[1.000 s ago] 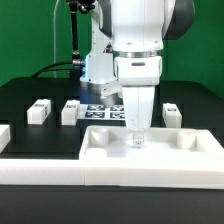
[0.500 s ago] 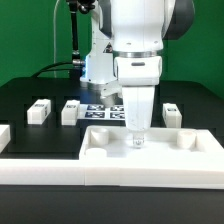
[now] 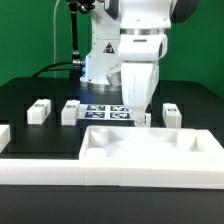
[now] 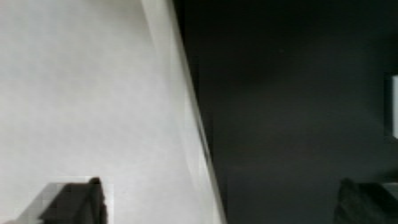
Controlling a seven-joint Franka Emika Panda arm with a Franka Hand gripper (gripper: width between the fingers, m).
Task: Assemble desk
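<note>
- The arm stands upright at the far side of the black table (image 3: 40, 90), wrist pointing straight down.
- The gripper (image 3: 135, 108) hangs above the far rim of the desk panel (image 3: 150, 150), clear of it.
- In the wrist view its fingers (image 4: 71, 203) stand spread wide with nothing between them; below lie the panel's white surface and bare table.
- The panel lies flat at the near edge, right of centre.
- Small leg blocks (image 3: 38, 110) sit beyond it, either side of the marker board (image 3: 105, 110).
</note>
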